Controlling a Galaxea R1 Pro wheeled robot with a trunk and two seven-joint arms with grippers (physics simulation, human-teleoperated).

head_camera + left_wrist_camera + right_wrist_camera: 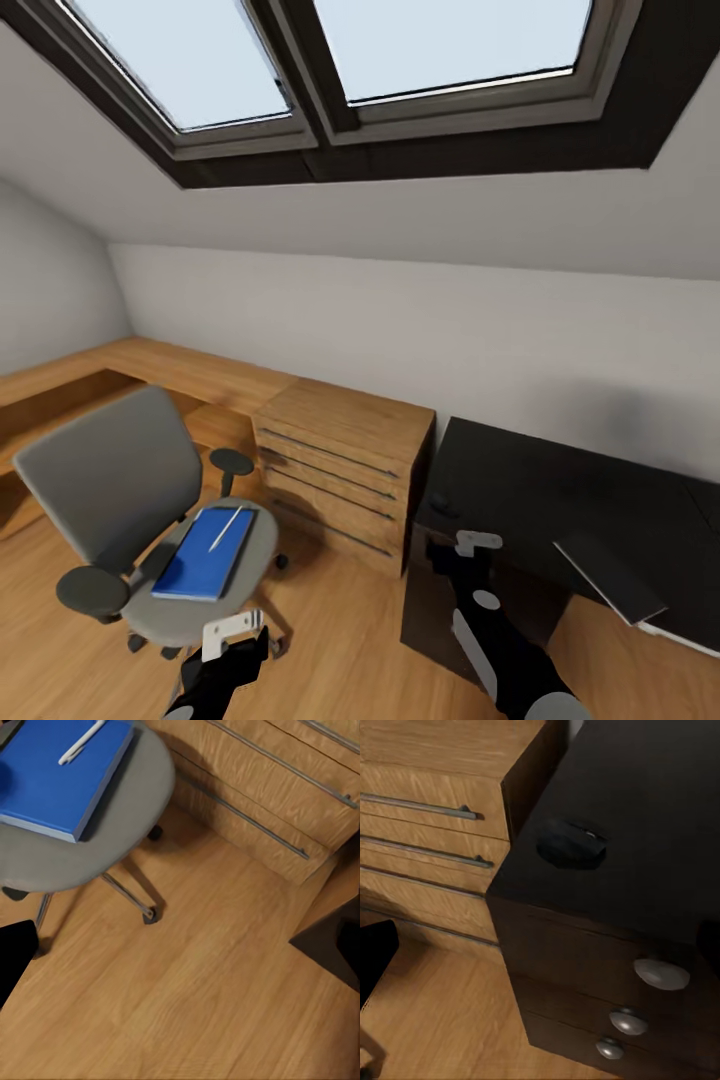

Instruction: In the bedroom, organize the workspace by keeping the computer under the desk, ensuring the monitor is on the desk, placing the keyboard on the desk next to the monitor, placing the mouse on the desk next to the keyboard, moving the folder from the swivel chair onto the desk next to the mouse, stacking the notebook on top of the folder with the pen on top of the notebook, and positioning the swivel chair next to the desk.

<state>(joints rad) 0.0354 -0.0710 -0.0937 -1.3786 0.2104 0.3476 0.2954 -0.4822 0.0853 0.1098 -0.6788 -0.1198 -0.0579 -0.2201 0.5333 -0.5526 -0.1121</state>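
On the chair (150,540) seat lies the folder (205,555), flat, with the pen (224,528) resting loose on its cover. The chair stands on the wood floor (330,640) beside the cabinet (340,470), and the desk (560,500) lies just past the cabinet, away from the chair. The mouse (440,502) sits on the desk corner nearest the cabinet. A thin dark slab, possibly the notebook or the keyboard, lies further along the desk from the cabinet; which one cannot be told.

Handling, as judged: the folder looks thin, light and fairly stiff, best taken by the free edge nearest the seat rim, where a finger can slide beneath. The pen is light and likely to roll off if the folder tilts, so it may need lifting first or the folder kept level. The mouse is small, rounded and smooth, so a pinch across its sides suits it.

The left gripper (235,630) hangs low beside the chair; the right gripper (478,543) hangs at the desk corner by the mouse. Whether either pair of jaws is apart or together cannot be told.

The left wrist view adds the folder's edge thickness and the chair's chrome base. The right wrist view adds 3 round drawer knobs (661,973) under the mouse. The head view best relates chair to desk.
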